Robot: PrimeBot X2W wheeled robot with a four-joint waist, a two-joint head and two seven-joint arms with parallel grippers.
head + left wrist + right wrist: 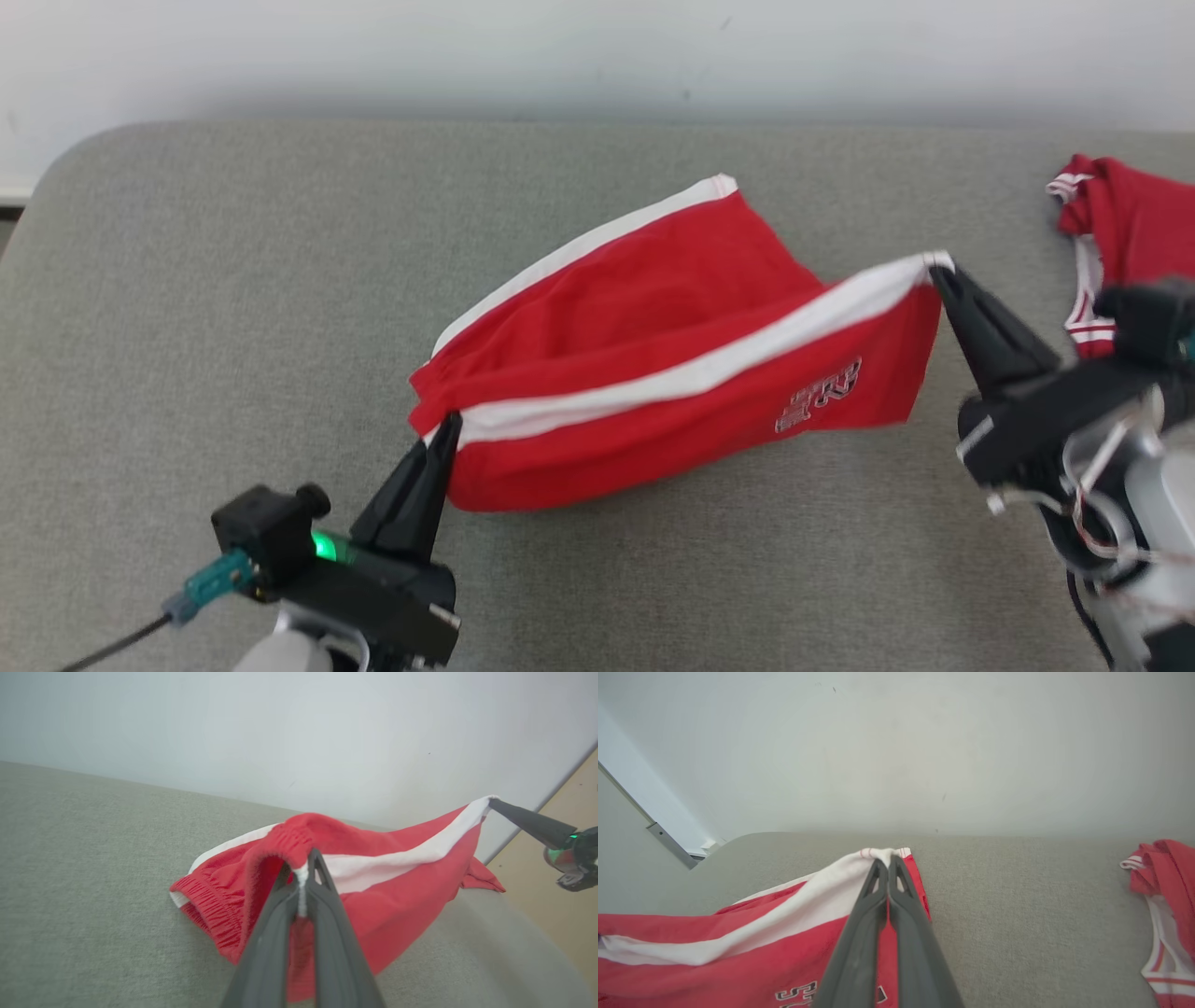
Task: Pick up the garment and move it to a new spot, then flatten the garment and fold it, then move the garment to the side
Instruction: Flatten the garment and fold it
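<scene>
Red shorts [672, 373] stretched between left gripper [448, 431], right gripper [936, 275]; both clamped on white stripe.

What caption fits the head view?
The left gripper and right gripper pinch red white-striped fabric shorts over grey padded surface.

Shorts [672, 373] sit mid-cushion [233, 280]: left gripper [451, 425] at their 7 o'clock corner, right gripper [936, 273] at 3 o'clock, jersey [1134, 224] beyond at 2 o'clock.
</scene>
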